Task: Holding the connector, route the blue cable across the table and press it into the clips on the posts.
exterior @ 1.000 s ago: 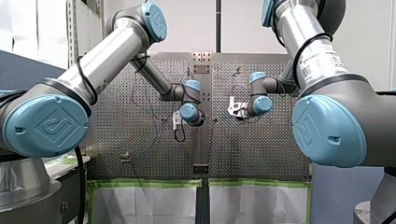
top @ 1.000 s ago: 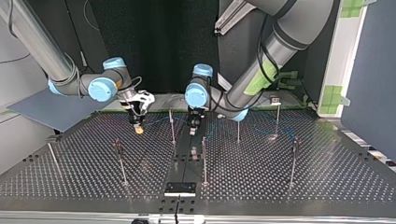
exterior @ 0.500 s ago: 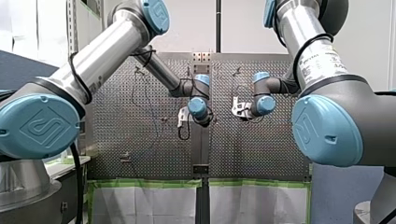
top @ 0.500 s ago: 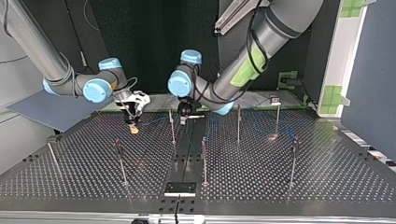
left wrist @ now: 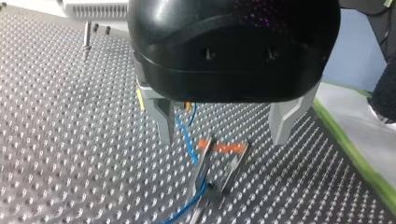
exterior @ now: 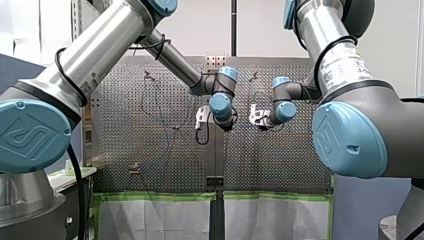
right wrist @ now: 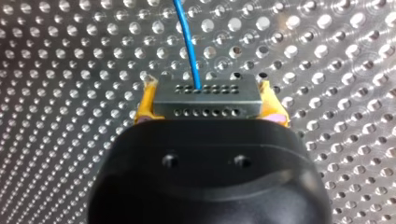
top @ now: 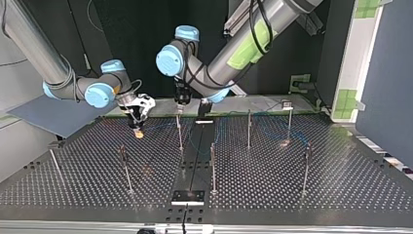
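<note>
Left of the clip post (top: 179, 132) in the top view, hanging over the perforated table (top: 341, 185): my right gripper (top: 139, 131), yellow pads (right wrist: 145, 105) clenched on the grey connector (right wrist: 206, 100). Held crosswise between those pads, long axis running from pad to pad, holed face turned up toward the wrist camera. Leaving the middle of that face and pointing straight ahead of the gripper: the blue cable (right wrist: 187, 44), thin, gently curved across the holes.

Directly above the clip post's top, reaching in from the top view's right: my left gripper (left wrist: 224, 138), metal fingers (left wrist: 164, 119) spread wide, grasping nothing. From the left wrist, the clip post's forked head below and between those fingers, marked with an orange band (left wrist: 224, 147), touching neither one. Blue cable just beside one finger, dropping past the fork's side toward the post's foot; whether seated in the clip, impossible to tell.

Farther from the clip post, toward the top view's right: more upright posts (top: 249, 129), a faint blue line of cable threading across the table among them.
</note>
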{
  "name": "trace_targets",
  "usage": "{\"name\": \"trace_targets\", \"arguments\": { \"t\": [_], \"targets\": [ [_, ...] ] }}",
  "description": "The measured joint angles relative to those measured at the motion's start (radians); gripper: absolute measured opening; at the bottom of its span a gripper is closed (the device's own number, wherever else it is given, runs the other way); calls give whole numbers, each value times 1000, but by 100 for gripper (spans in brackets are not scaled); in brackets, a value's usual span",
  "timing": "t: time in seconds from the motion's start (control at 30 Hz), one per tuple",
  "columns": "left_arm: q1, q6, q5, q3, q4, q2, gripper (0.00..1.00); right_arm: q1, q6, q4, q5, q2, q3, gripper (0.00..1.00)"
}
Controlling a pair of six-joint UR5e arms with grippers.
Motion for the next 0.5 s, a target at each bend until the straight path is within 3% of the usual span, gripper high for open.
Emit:
{"name": "trace_targets", "arguments": {
  "t": [0.23,0.5],
  "targets": [
    [-35,-4,-63,-49,11,18,100,2,-32,54,1,-16,5,0],
    [-71,-6,-130,-64,55,30,100,-5,-37,89,7,-75,60,0]
  ]
}}
